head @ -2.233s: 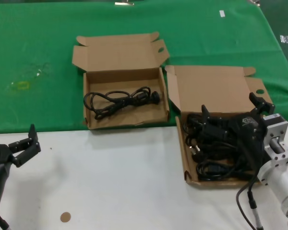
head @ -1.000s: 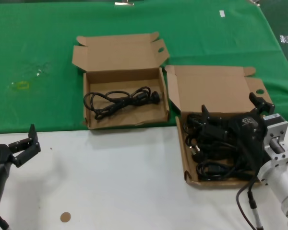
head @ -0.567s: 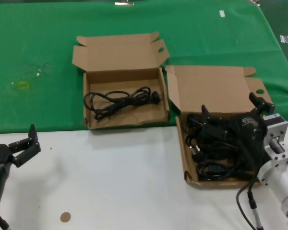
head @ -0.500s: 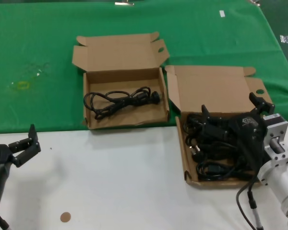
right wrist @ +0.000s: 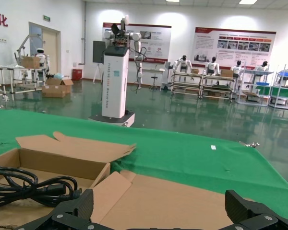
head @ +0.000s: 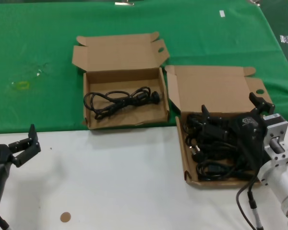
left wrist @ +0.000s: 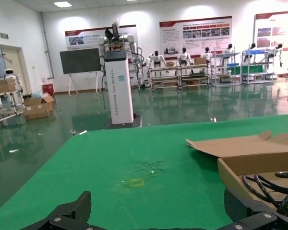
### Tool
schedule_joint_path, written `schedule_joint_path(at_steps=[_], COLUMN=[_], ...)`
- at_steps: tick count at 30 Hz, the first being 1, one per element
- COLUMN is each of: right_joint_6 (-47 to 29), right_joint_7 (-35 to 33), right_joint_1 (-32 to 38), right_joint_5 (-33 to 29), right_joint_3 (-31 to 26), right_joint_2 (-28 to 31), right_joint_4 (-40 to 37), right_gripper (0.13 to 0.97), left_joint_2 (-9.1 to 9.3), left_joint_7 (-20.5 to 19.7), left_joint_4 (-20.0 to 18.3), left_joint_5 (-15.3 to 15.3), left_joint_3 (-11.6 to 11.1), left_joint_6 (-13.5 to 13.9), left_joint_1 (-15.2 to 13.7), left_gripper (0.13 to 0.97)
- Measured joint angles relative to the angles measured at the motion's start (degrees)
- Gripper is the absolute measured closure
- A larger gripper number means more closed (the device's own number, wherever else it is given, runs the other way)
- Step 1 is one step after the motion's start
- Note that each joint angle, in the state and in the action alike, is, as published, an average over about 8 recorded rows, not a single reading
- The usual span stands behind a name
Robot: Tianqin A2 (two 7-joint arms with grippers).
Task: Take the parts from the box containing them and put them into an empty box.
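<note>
Head view shows the right claw (head: 232, 113) low over the squarer cardboard box (head: 183, 158) at the right, its fingers spread wide above the tangled pile of black power cords (head: 213, 153) that fills the tray; no cord is visibly pinched between them. This box sits half on the white counter (head: 120, 182) and half on the green cloth (head: 48, 62), its hinged lid (head: 216, 88) laid back. Just beside it to the left lies the wider cardboard box (head: 126, 122), lid also open, holding a single power cord (head: 120, 100) stretched across its floor. That makes two boxes; the cords in the right pile are too tangled to count. The left claw (head: 26, 143) hangs spread near the counter's left edge, well apart from both boxes. A small brown disc (head: 65, 217) lies on the counter in front. Nothing has shifted against the earlier pictures: both arms and every cord sit as they did.
</note>
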Motion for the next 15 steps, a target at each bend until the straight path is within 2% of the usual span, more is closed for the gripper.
schedule_joint_path(at_steps=[15], right_joint_6=[0.0], right_joint_7=[0.0], right_joint_1=[0.0], right_joint_5=[0.0], right_joint_3=[0.0], right_joint_2=[0.0], right_joint_4=[0.0], right_gripper=[0.129], left_joint_2=[0.0], left_joint_7=[0.0], left_joint_4=[0.0], left_joint_5=[0.0], left_joint_3=[0.0], left_joint_6=[0.0], left_joint_1=[0.0], left_gripper=[0.132])
